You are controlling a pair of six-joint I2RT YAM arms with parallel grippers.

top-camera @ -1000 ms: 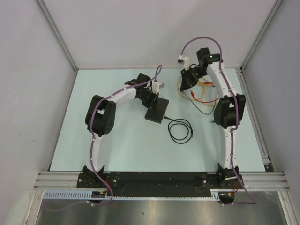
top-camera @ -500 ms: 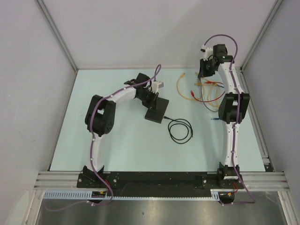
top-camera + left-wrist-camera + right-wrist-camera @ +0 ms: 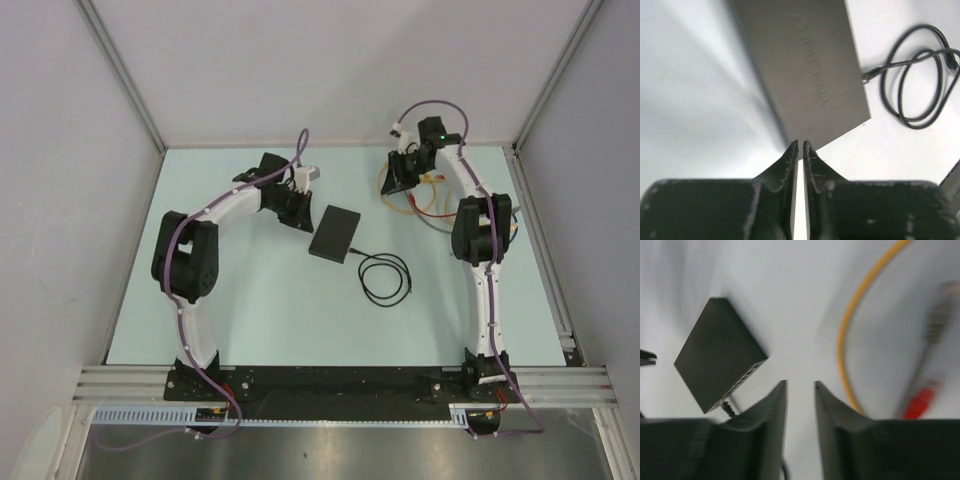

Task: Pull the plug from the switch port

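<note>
The switch (image 3: pixel 335 232) is a flat matte-black box lying mid-table. A black cable (image 3: pixel 388 277) is plugged into its near right side and coils on the table. My left gripper (image 3: pixel 292 207) sits just left of the switch, shut and empty. In the left wrist view its tips (image 3: pixel 800 145) hover at the corner of the switch (image 3: pixel 805 65), with the plug (image 3: pixel 867 76) and coil (image 3: pixel 920 75) beyond. My right gripper (image 3: pixel 400 175) is at the back right, slightly open and empty. The right wrist view (image 3: pixel 800 385) shows the switch (image 3: pixel 715 360) and the plug (image 3: pixel 727 407) in its port row.
A tangle of yellow, red and grey cables (image 3: pixel 435 195) lies at the back right under my right arm. In the right wrist view a yellow cable (image 3: pixel 850 325) and a red plug (image 3: pixel 920 400) lie right of the fingers. White walls close in the table.
My left gripper has drawn back to the left, off the switch top. My right gripper swung out to the back right, then returned left over the coloured cables. The switch has not moved.
</note>
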